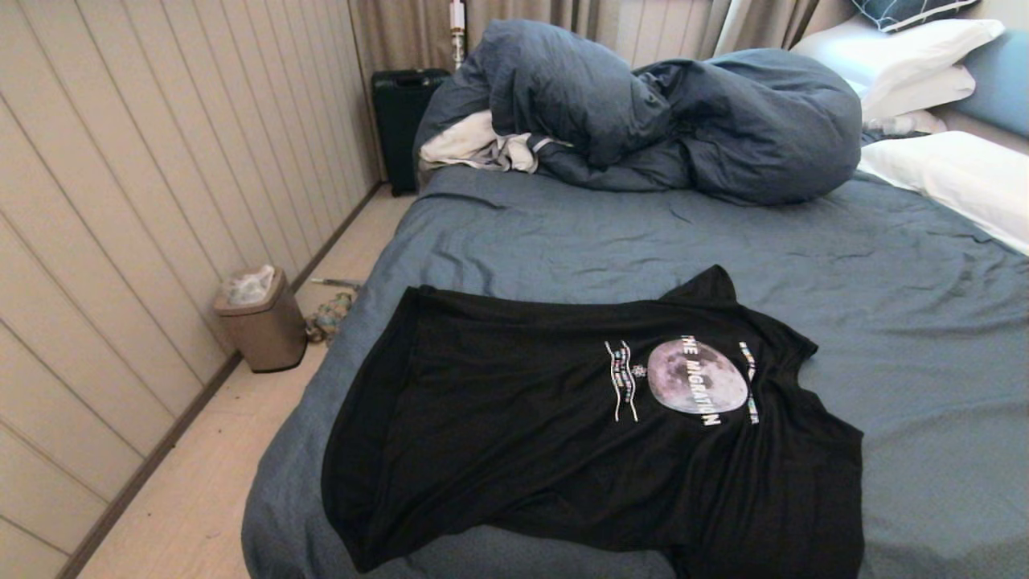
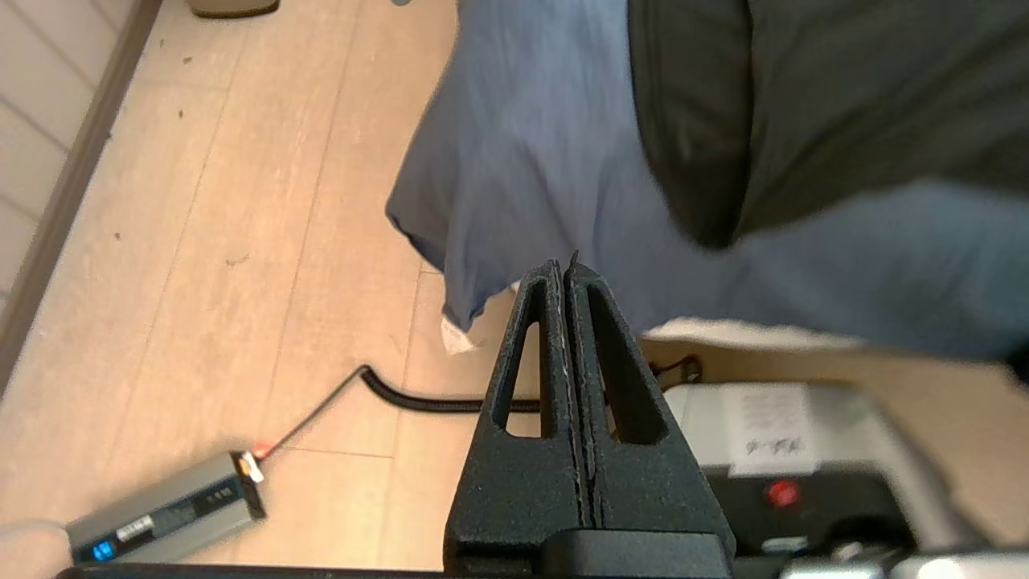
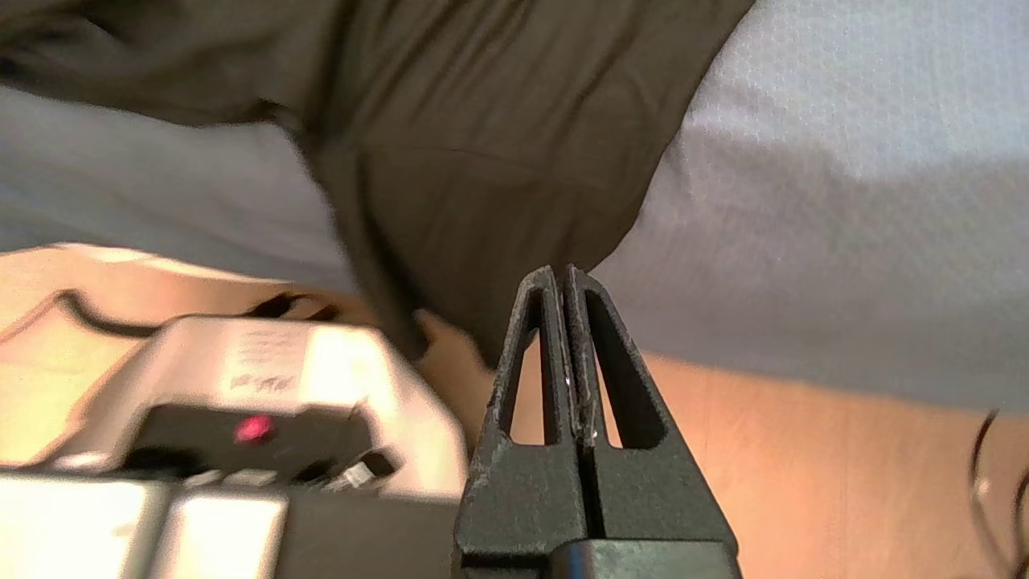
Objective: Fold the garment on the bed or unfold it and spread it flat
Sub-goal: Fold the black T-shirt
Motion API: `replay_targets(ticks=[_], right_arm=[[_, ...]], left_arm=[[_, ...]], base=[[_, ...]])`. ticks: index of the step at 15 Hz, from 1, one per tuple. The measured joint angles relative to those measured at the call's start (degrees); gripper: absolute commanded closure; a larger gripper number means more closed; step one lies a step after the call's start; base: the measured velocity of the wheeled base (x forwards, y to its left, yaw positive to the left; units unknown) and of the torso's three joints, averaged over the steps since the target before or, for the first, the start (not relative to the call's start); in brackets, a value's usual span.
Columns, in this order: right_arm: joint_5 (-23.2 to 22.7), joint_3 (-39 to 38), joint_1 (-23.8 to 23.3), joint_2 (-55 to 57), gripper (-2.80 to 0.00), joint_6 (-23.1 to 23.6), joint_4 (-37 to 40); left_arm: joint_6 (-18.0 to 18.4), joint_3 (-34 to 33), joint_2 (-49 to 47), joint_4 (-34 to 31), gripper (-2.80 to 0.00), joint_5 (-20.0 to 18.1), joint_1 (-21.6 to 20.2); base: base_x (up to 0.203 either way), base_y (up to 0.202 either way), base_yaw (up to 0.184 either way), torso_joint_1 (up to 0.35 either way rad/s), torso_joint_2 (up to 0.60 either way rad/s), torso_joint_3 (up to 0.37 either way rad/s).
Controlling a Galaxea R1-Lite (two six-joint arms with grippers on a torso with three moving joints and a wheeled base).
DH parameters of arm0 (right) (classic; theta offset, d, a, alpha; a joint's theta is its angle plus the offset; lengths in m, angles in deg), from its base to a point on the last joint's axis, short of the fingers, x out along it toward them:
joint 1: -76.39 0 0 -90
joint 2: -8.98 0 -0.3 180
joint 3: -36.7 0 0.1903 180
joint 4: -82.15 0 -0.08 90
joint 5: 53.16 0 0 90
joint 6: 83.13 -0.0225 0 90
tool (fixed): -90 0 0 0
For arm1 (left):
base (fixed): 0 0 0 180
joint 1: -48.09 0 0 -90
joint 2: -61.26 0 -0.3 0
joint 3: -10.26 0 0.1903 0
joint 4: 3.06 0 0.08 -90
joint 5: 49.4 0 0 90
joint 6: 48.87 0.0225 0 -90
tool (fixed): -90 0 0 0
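Lying spread nearly flat, print up, the garment (image 1: 579, 434) rests on the bed (image 1: 884, 322) at the near edge, well this side of the duvet (image 1: 643, 112). I judge the spreading largely done; the far sleeve sticks up crooked and the hem and near sleeve droop over the edge. My left end effector (image 2: 565, 269) and right end effector (image 3: 561, 277) are both pressed together, pinching nothing, off the bed's near edge.
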Motion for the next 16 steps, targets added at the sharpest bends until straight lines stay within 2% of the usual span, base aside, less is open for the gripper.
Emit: replay_targets(ticks=[3, 5, 7, 9, 10, 13, 15, 16], right_arm=[[0.32, -7.66, 1.21, -1.87, 0.0, 0.87, -16.46], [2.12, -9.01, 1.51, -2.32, 0.0, 1.06, -19.91], [8.11, -9.48, 1.57, -2.52, 0.0, 5.01, -20.6], [15.69, -10.27, 1.6, -2.57, 0.0, 6.94, -20.59], [18.17, -10.58, 1.6, -2.57, 0.0, 6.18, -19.81], [18.71, -10.63, 1.65, -2.59, 0.0, -1.59, -18.92], [17.01, -10.88, 2.03, -2.54, 0.0, -7.95, -19.3], [15.25, -11.7, 2.34, -2.48, 0.0, -8.66, -20.13]], left_arm=[[3.0, -4.54, 7.01, 0.29, 0.0, -0.03, 0.46], [5.38, -5.63, 11.3, 0.39, 0.0, 1.1, 0.49], [9.26, -6.95, 15.98, 1.69, 0.0, 3.82, 0.49], [7.48, -8.18, 18.53, 3.69, 0.0, 5.46, 0.46], [6.39, -8.45, 19.26, 3.91, 0.0, 5.46, 0.44], [5.41, -8.68, 20.27, 3.85, 0.0, 5.13, 0.41], [5.23, -8.68, 20.38, 3.73, 0.0, 5.07, 0.41], [5.23, -8.65, 20.4, 3.69, 0.0, 5.07, 0.41]], base=[[0.0, 0.0, 0.0, 0.0, 0.0, 0.0], [0.0, 0.0, 0.0, 0.0, 0.0, 0.0], [0.0, 0.0, 0.0, 0.0, 0.0, 0.0], [0.0, 0.0, 0.0, 0.0, 0.0, 0.0], [0.0, 0.0, 0.0, 0.0, 0.0, 0.0], [0.0, 0.0, 0.0, 0.0, 0.0, 0.0], [0.0, 0.0, 0.0, 0.0, 0.0, 0.0], [0.0, 0.0, 0.0, 0.0, 0.0, 0.0]])
